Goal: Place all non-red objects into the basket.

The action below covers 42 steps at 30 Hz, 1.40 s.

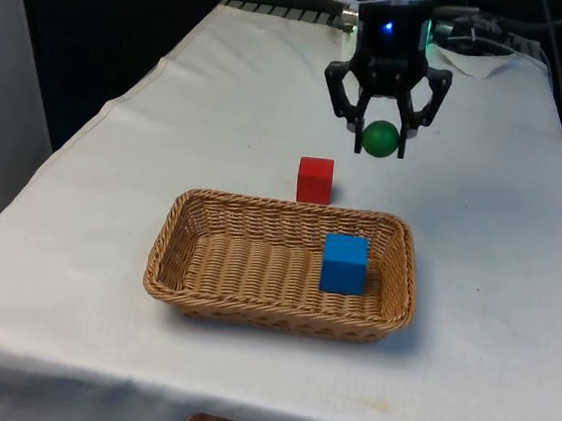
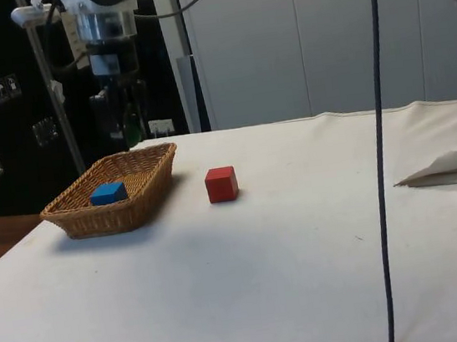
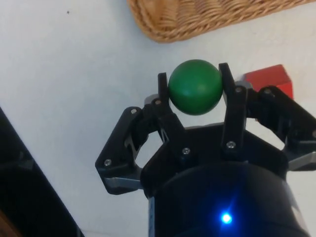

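My gripper (image 1: pixel 380 139) hangs above the table, shut on a green ball (image 1: pixel 379 138) that sits squeezed between its two fingers (image 3: pixel 163 89). In the wrist view the green ball (image 3: pixel 195 87) is held over the cloth, just outside the basket's rim (image 3: pixel 207 22). The wicker basket (image 1: pixel 195 262) stands at the near middle of the table with a blue cube (image 1: pixel 344 263) inside, toward the front view's right. A red cube (image 1: pixel 314 180) rests on the cloth just behind the basket, below and to the front view's left of the gripper. From the side, the gripper (image 2: pixel 126 125) hovers higher than the basket (image 2: pixel 136 202).
A crumpled white sheet (image 2: pixel 455 166) lies on the cloth at the side view's right. A black cable (image 2: pixel 381 142) hangs down in front of the side camera. The table's edges (image 1: pixel 99 121) fall away on both sides.
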Each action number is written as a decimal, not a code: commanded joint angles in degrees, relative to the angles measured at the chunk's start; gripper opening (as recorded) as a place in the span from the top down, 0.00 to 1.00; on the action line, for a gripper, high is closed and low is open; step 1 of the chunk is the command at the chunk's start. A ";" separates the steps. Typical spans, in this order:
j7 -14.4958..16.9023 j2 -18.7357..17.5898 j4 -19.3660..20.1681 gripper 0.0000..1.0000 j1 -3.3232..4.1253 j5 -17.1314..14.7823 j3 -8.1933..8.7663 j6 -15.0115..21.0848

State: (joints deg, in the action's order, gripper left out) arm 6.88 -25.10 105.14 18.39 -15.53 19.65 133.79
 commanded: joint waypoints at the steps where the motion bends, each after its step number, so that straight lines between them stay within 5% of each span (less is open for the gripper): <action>1: 0.74 -0.46 -0.97 1.00 -0.63 -0.46 -0.11 -1.03; 3: 0.46 -0.57 -1.03 1.00 -0.23 -0.06 0.46 -0.46; 4: 1.20 -1.09 -2.12 1.00 -0.86 -0.57 0.29 -1.55; 10: 2.81 -4.24 -6.88 1.00 -1.66 -1.43 1.78 -3.50; 11: 2.29 -3.50 -5.73 1.00 -1.03 -0.86 2.06 -2.52; 12: 3.21 -5.21 -8.25 1.00 -1.89 -1.78 2.12 -3.90; 18: 4.53 -9.00 -13.01 1.00 -2.75 -3.09 3.27 -4.64; 19: 3.90 -7.96 -11.46 1.00 -2.01 -2.41 3.44 -3.61; 21: 5.10 -10.08 -14.21 1.00 -3.04 -3.61 3.67 -4.76; 26: 6.82 -12.95 -17.30 1.00 -3.78 -5.10 4.98 -5.04; 28: 6.76 -13.12 -17.07 1.00 -3.21 -5.16 5.67 -4.35; 29: 7.39 -13.81 -18.11 1.00 -3.90 -5.61 5.56 -5.10; 36: 9.28 -16.44 -19.82 1.00 -4.64 -6.99 7.16 -4.53; 37: 9.00 -16.16 -19.37 1.00 -4.07 -6.82 7.62 -4.30; 38: 9.63 -16.73 -19.88 1.00 -4.70 -7.22 7.39 -4.35; 42: 11.12 -18.16 -19.88 1.00 -4.98 -8.48 8.19 -3.61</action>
State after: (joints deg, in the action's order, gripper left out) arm 17.76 -42.97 85.60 13.87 -23.78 28.30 129.95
